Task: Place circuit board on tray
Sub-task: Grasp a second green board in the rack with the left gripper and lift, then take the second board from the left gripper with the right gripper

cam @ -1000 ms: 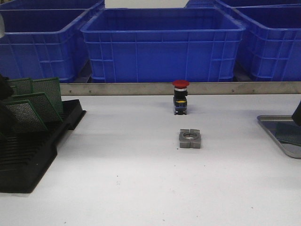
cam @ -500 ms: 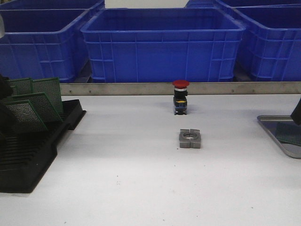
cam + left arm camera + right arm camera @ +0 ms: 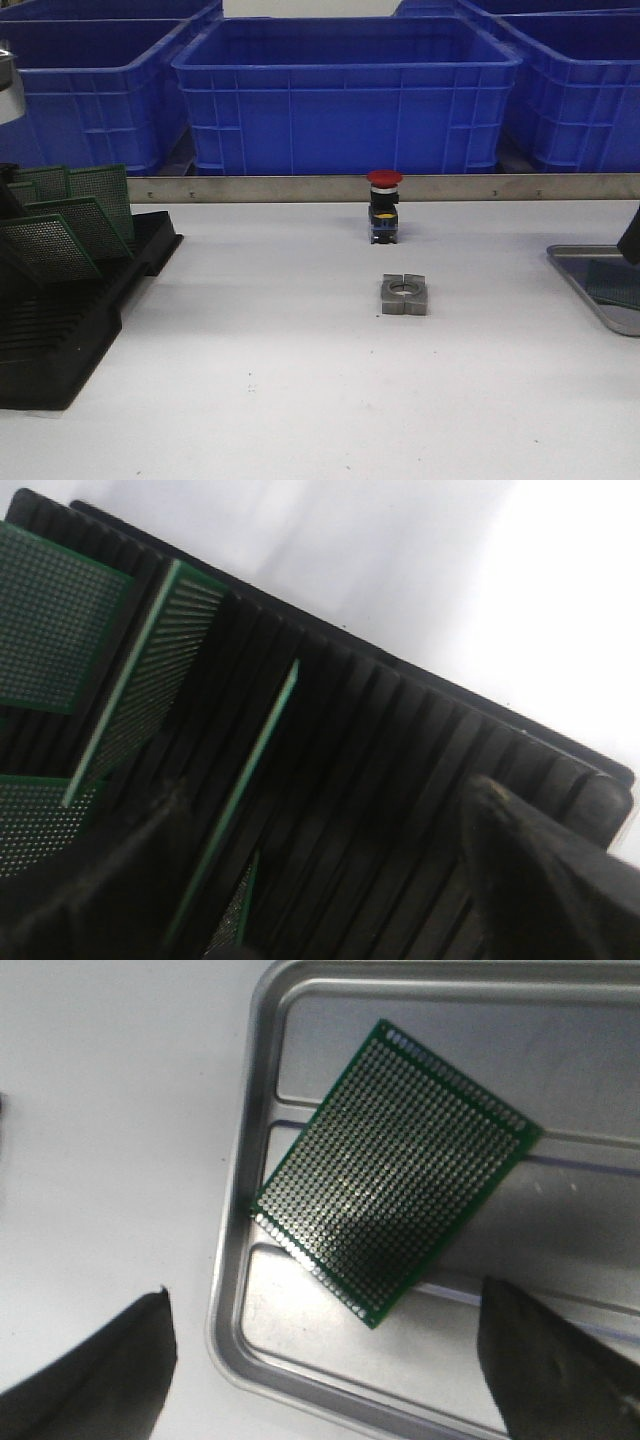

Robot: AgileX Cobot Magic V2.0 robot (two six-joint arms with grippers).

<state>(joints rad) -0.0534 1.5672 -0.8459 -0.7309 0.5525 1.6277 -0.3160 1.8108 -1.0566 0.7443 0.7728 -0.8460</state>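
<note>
Circuit board [image 3: 395, 1170]: green perforated board, lying flat and skewed on the ribbed bottom of the tray [image 3: 240, 1140], one corner near the tray's rim; nothing touches it. Tray: silver-grey metal, raised rim, rounded corners, seated on the white table [image 3: 300, 380] at its right edge and cut off by the front view's border. Right tool [image 3: 330, 1360]: two dark fingers spread wide apart, above the tray, holding nothing; in the front view only a dark sliver of the arm shows at the right border. Left tool [image 3: 330, 880]: fingers likewise spread, poised over the black slotted rack [image 3: 400, 770], gripping nothing. Rack: black plastic, at the table's left side, carrying several green perforated boards [image 3: 75, 220] standing tilted in its slots toward the far end; the near slots show as bare ribs. One board in the left wrist view is seen edge-on as a thin green line. Centre of table: grey metal block [image 3: 404, 295] with a round hole and slits, lying flat. Just behind it, apart: push-button switch [image 3: 384, 205] with red mushroom cap, black body, yellow band, upright. Rear: metal strip [image 3: 300, 188] along the table's far edge; behind it blue plastic crates [image 3: 345, 90] in a row.
</note>
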